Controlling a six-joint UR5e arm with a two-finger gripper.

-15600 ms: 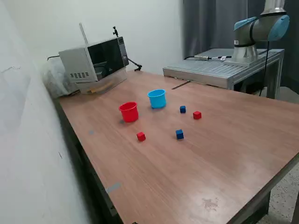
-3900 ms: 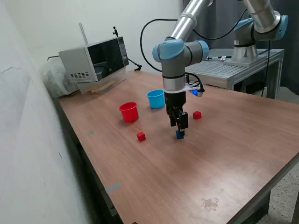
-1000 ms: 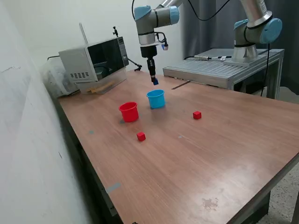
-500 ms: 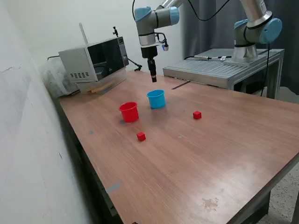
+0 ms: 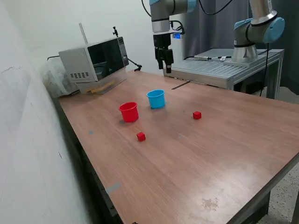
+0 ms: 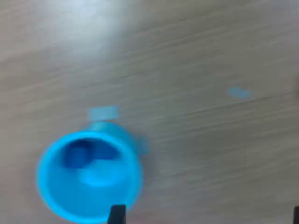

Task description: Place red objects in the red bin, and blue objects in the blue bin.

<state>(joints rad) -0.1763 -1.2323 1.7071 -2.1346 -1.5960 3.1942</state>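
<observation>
The light-blue cup (image 5: 156, 98) stands upright on the wooden table, with the red cup (image 5: 129, 112) beside it on the exterior view's left. One red cube (image 5: 140, 136) lies in front of the red cup. The other red cube (image 5: 197, 115) lies to the exterior view's right of the blue cup. My gripper (image 5: 166, 70) hangs high above the table, behind and to the right of the blue cup, open and empty. In the blurred wrist view the blue cup (image 6: 51, 186) holds a dark-blue cube (image 6: 77, 154). The gripper (image 6: 205, 217) shows there only as dark fingertips (image 6: 117, 215) set wide apart.
A grey microwave-like box (image 5: 93, 60) stands at the table's back left. A grey metal bench (image 5: 219, 69) carrying the arm's base (image 5: 245, 51) adjoins the table at the back right. A white wall runs along the exterior view's left.
A second ago my gripper held a blue cube above the blue cup. It has let the cube go. The gripper has since moved to the exterior view's right, away from the cup.
</observation>
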